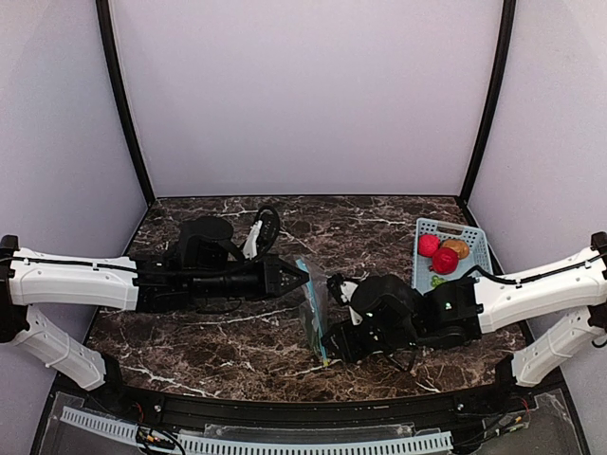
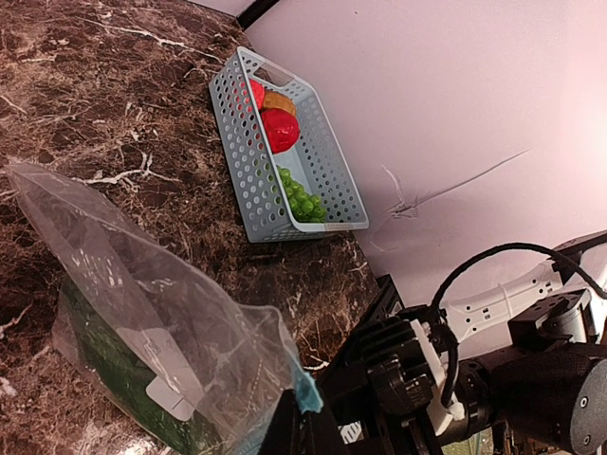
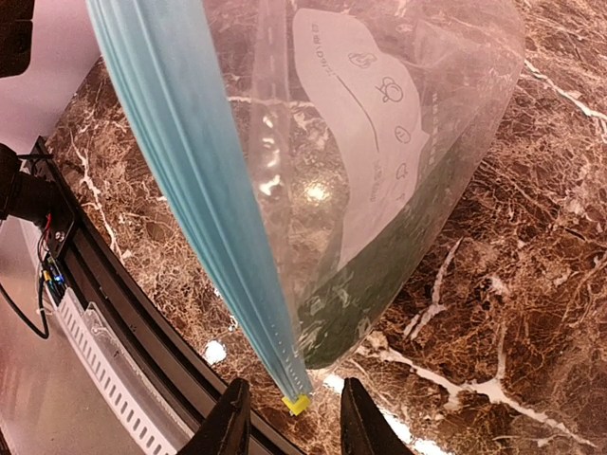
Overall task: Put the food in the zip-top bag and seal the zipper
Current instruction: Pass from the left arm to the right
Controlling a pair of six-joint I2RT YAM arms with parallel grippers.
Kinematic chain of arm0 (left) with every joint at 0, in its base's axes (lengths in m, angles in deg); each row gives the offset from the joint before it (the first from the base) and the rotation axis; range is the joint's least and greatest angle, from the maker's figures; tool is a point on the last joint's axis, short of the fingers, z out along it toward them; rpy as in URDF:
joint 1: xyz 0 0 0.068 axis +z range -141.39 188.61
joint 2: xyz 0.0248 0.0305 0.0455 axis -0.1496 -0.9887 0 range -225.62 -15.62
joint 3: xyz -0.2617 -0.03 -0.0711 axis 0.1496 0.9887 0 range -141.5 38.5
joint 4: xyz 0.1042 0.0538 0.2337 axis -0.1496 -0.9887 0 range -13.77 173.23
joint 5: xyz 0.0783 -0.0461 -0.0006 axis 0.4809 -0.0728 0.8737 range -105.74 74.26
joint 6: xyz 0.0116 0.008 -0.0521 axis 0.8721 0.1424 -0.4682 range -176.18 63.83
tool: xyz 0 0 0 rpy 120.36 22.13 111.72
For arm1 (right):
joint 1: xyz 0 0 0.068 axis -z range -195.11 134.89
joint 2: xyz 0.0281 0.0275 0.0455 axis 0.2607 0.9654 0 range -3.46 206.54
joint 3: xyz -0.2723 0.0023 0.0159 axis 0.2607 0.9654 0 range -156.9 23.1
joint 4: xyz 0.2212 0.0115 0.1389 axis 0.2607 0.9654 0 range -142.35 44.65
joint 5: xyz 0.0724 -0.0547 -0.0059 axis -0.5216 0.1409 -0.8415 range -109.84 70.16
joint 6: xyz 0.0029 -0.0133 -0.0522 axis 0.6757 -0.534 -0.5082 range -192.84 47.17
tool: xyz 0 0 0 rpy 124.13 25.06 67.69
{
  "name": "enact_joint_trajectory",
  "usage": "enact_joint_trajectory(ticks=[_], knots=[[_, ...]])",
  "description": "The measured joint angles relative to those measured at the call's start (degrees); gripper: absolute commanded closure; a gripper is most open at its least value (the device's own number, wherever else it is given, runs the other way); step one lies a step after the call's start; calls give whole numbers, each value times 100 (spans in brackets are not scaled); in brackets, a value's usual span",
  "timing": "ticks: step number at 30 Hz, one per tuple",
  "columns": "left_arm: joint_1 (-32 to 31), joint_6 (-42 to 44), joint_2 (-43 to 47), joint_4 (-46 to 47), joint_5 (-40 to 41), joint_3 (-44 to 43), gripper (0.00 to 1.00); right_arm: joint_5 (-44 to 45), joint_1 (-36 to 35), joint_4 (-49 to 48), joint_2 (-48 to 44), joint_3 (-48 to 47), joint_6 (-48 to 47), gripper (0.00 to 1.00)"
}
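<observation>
While all four fruits [image 2: 281, 130] lie in the basket [image 2: 247, 171] at the far right, work is on the bag [image 3: 379, 171], so this reads as bag prep: nothing loaded yet. The bag stands on edge mid-tabletop [image 3: 531, 313], well apart from the basket, zipper [image 3: 194, 190] uppermost and slanting down toward the near edge. A dark green patch [image 3: 379, 294] shows low in the bag; cannot tell what it is. Left gripper [image 1: 300, 278] is pressed together on the bag's upper zipper corner, holding it up. Right gripper [image 3: 295, 398] stands spread, a finger on each side of the zipper's low end and its yellow tab [image 3: 297, 405], touching neither as far as shows. Whether the mouth is parted, cannot tell; the strip looks like one band. Next move likely calls for the right gripper to close on the yellow tab and slide it. Left arm lies low and stretched across from the left. Right arm reaches in from the right, wrist low, gripper aimed at the bag's near end.
</observation>
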Motion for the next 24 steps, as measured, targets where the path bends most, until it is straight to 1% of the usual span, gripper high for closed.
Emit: enact_joint_trajectory(ticks=[6, 12, 24], knots=[[0, 0, 0, -2, -2, 0, 99, 0, 0, 0, 166, -13, -9, 71], [0, 0, 0, -7, -13, 0, 99, 42, 0, 0, 214, -13, 31, 78], [2, 0, 0, -11, -39, 0, 99, 348, -2, 46, 468, -205, 129, 83]])
